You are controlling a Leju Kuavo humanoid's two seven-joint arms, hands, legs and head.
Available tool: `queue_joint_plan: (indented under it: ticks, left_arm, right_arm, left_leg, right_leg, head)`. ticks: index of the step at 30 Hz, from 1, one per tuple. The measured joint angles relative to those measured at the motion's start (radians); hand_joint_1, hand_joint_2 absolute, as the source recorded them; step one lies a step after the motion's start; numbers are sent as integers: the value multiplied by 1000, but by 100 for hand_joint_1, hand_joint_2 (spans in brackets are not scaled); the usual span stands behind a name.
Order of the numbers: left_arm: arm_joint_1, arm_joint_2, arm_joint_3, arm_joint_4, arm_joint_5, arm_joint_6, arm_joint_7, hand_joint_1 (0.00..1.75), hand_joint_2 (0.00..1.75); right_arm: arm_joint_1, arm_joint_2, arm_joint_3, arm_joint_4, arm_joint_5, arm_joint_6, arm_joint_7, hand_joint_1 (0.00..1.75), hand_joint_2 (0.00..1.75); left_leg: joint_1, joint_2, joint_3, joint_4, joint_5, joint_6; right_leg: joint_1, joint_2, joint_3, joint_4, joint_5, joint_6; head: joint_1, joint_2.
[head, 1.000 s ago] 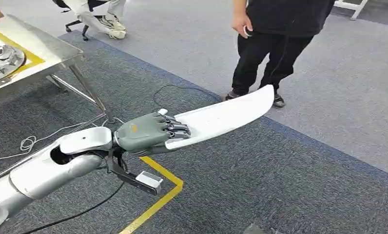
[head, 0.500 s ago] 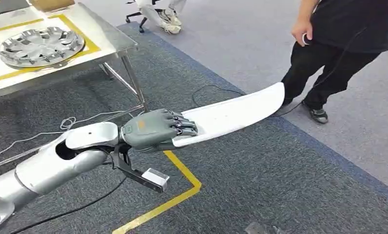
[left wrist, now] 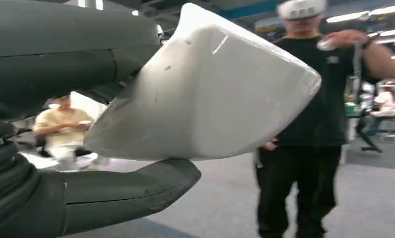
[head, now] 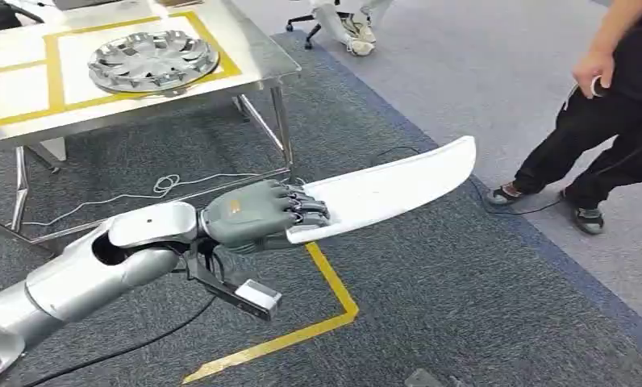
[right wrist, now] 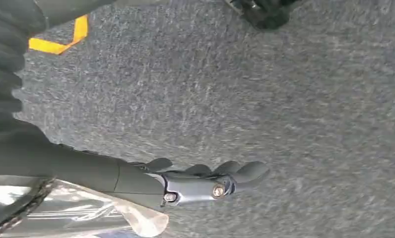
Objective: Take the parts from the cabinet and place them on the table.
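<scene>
My left hand (head: 257, 216) grips one end of a long, curved white part (head: 390, 189), which sticks out level to the right above the carpet. In the left wrist view the white part (left wrist: 210, 89) lies between the fingers and the thick thumb (left wrist: 126, 193). The steel table (head: 253, 48) stands at the upper left, well beyond the hand, with yellow tape marking a rectangle on its top. My right hand (right wrist: 195, 181) hangs over the grey carpet, fingers loosely extended and holding nothing.
A silver hubcap (head: 152, 60) lies on the table inside the tape. A person (head: 616, 121) in black stands at the right, near the part's far tip. Yellow floor tape (head: 334, 298) and loose cables (head: 168, 184) lie below the arm. A seated person's feet (head: 354, 36) are beyond the table.
The whole picture has shifted right: the camera has turned toward the table, which now shows more fully. My left hand still holds the white part the same way.
</scene>
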Motion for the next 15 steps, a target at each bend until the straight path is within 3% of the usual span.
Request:
queue_joint_plan:
  ticks: [1,3,4,6,7,8,10,11,12,15]
  left_arm:
    - [0,2,0,0,0,0,0,175,175]
    - [-5,0,1,1,0,0,0,175,175]
    - [-4,-5,0,2,0,0,2,175,175]
    - [1,-8,-4,4,0,0,2,175,175]
    - [4,-8,-6,5,0,-1,2,175,175]
    - [6,-8,-8,5,0,0,2,175,175]
    - [5,-8,-10,6,0,-1,2,175,175]
    - [5,-9,-10,6,0,-1,2,175,175]
    - [3,-9,-11,6,0,-1,2,175,175]
    - [4,-7,-12,8,3,-2,2,175,175]
  right_arm:
    - [-3,1,0,0,-1,0,0,0,175]
    - [-2,2,-1,0,-3,0,-2,0,175]
    - [0,2,-1,0,-4,0,-2,0,175]
    - [8,2,-1,2,-6,0,-1,0,175]
    - [11,2,-1,2,-8,1,-1,0,175]
    - [12,2,-1,2,-8,0,0,0,175]
    - [11,2,-1,2,-8,0,0,0,175]
    - [11,2,-1,2,-8,0,0,0,175]
    - [11,2,-1,4,-8,1,0,0,175]
    - [12,2,-2,5,-8,1,0,0,175]
  left_leg:
    - [4,-13,7,-15,4,5]
    - [17,-35,21,-27,12,14]
    - [19,-47,21,-27,11,17]
    - [20,-78,21,-26,9,20]
    - [20,-95,22,-26,8,19]
    - [21,-110,23,-25,7,18]
    - [26,-140,26,-18,0,9]
    - [29,-153,25,-10,-6,2]
    - [24,-165,18,-1,-12,-6]
    - [35,-199,9,-3,-5,-22]
  right_leg:
    - [4,-13,9,-3,-4,7]
    - [-4,90,-23,59,-42,12]
    - [-5,116,-61,131,-72,14]
    - [-5,132,-154,285,-122,21]
    - [-6,132,-180,310,-113,23]
    - [-6,132,-180,288,-81,24]
    - [-10,147,-123,137,22,25]
    - [-17,182,-86,48,65,28]
    - [-22,229,-69,20,43,27]
    - [-14,201,-56,16,41,6]
  head:
    - [1,0]
    - [3,0]
    - [9,0]
    - [10,0]
    - [10,0]
    - [10,0]
    - [10,0]
    - [11,0]
    - [13,0]
    - [12,0]
